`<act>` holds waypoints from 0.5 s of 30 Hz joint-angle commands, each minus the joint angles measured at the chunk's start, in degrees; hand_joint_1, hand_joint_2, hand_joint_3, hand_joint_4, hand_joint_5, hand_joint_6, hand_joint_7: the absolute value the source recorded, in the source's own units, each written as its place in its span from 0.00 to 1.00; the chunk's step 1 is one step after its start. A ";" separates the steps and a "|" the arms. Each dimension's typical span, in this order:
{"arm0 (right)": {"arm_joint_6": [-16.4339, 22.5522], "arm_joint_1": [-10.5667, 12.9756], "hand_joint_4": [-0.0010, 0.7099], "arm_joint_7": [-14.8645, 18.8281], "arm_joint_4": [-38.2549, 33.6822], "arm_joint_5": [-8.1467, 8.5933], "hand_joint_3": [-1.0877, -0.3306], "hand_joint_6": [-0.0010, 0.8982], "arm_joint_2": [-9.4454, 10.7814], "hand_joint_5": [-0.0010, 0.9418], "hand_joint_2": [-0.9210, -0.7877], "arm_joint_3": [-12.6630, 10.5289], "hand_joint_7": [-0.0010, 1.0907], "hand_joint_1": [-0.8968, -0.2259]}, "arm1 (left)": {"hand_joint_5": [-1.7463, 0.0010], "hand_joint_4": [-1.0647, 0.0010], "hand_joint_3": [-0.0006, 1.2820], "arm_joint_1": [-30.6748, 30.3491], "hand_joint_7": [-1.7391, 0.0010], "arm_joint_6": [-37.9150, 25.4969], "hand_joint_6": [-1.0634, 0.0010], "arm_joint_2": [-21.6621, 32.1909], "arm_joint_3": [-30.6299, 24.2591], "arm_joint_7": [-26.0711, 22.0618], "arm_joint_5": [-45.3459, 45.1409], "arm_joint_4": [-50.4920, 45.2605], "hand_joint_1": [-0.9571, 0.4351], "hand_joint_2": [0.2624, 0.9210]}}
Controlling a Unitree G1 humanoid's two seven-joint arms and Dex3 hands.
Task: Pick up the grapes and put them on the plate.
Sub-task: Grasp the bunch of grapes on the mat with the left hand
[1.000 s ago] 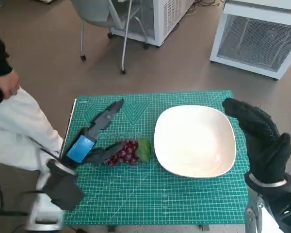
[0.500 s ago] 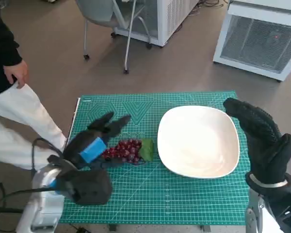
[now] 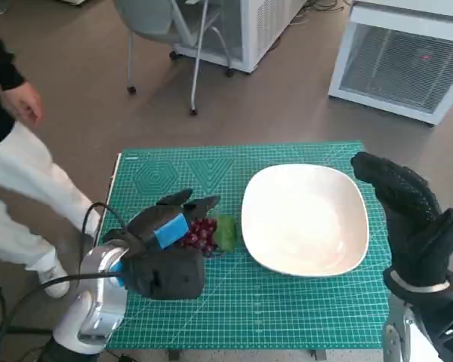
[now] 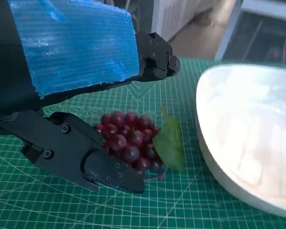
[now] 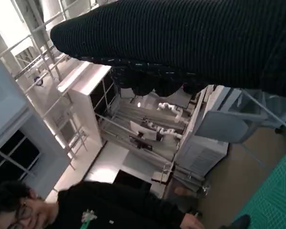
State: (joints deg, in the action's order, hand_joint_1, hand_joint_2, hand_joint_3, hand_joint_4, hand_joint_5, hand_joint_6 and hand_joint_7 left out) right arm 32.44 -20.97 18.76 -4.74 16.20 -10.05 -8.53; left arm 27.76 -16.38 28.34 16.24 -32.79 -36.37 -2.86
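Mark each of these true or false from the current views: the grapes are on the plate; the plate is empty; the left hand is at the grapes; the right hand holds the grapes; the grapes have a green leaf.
1. The grapes are on the plate. False: they lie on the green cutting mat, beside the plate.
2. The plate is empty. True.
3. The left hand is at the grapes. True: its fingers flank the bunch.
4. The right hand holds the grapes. False: it is raised by the plate's far side, holding nothing.
5. The grapes have a green leaf. True.

Black left hand with blue-taped back, screws along its fingers, right hand in black knitted glove
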 commanded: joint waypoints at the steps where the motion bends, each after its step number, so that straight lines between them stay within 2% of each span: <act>1: -0.39 1.51 0.52 0.21 0.04 0.44 0.54 0.00 0.19 0.00 0.00 -0.17 0.63 0.53 | 1.00 0.93 0.00 2.83 0.99 -1.23 0.75 -0.88 2.26 -0.68 -1.03 3.60 0.31 0.70; 15: -0.42 1.72 0.52 -0.09 0.28 -0.06 0.54 0.00 0.27 0.00 0.00 -0.21 0.62 0.53 | 1.00 0.93 0.00 9.68 1.00 -3.11 0.76 -4.92 6.87 2.14 -3.17 16.71 0.33 0.70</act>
State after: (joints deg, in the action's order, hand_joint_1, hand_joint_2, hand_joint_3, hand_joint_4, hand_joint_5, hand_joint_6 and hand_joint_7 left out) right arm 32.44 -20.53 18.75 -4.36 16.21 -9.99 -8.68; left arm 35.43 -18.84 24.35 22.08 -31.56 -38.48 11.43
